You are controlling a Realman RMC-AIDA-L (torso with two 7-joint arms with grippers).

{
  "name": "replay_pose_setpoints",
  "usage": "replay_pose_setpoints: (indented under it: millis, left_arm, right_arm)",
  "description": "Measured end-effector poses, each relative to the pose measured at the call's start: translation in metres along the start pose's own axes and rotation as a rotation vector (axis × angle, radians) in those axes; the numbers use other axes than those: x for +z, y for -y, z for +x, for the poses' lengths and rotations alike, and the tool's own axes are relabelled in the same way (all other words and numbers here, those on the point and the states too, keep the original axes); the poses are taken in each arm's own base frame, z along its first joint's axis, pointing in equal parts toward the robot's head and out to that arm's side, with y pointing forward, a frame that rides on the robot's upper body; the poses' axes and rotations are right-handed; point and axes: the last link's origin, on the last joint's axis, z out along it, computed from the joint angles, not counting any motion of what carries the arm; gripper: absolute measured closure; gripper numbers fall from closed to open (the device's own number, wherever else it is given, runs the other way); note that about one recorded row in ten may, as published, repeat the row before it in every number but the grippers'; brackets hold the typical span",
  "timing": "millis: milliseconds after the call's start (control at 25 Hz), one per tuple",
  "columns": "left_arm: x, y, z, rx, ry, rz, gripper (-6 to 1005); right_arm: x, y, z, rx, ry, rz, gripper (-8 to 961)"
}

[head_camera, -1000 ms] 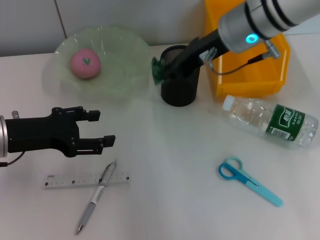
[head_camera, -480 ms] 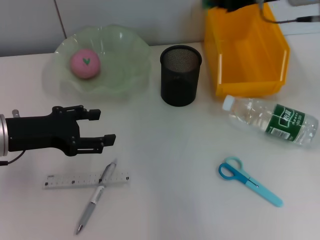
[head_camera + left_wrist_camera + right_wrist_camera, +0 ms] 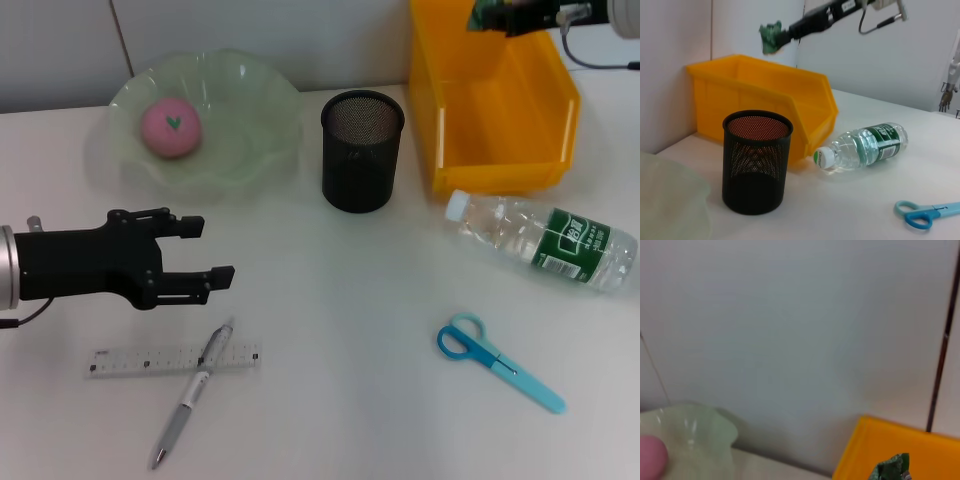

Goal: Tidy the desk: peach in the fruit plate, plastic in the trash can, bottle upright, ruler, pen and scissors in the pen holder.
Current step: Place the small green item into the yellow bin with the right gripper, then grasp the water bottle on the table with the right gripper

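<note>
The right claw (image 3: 497, 17) is clenched on a crumpled green piece of plastic (image 3: 770, 37) and held above the far end of the yellow bin (image 3: 492, 110). The left claw (image 3: 205, 254), fingers spread and holding nothing, hangs over the near left part of the table (image 3: 340, 330), just beyond the ruler (image 3: 172, 359) and the pen (image 3: 192, 392), which lies across the ruler. The peach (image 3: 171, 127) sits in the green plate (image 3: 250, 110). The black mesh pen holder (image 3: 362, 150) stands between plate and bin. The bottle (image 3: 545, 241) lies on its side in front of the bin; the blue scissors (image 3: 498, 360) lie nearer, apart from it
</note>
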Motion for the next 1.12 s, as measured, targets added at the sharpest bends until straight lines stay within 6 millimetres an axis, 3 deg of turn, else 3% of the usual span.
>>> replay_pose_setpoints:
  millis: [240, 560, 1120]
  left_arm:
    - [0.000, 0.001, 0.001, 0.001, -0.004, 0.002, 185]
    - [0.000, 0.001, 0.001, 0.002, -0.007, 0.004, 185]
    - [-0.001, 0.002, 0.002, 0.004, -0.006, 0.005, 184]
  right_arm:
    - [0.010, 0.003, 0.013, 0.003, -0.037, 0.012, 856]
    - [0.015, 0.004, 0.028, 0.008, -0.085, 0.016, 601]
    - [0.012, 0.001, 0.023, 0.001, -0.062, 0.012, 260]
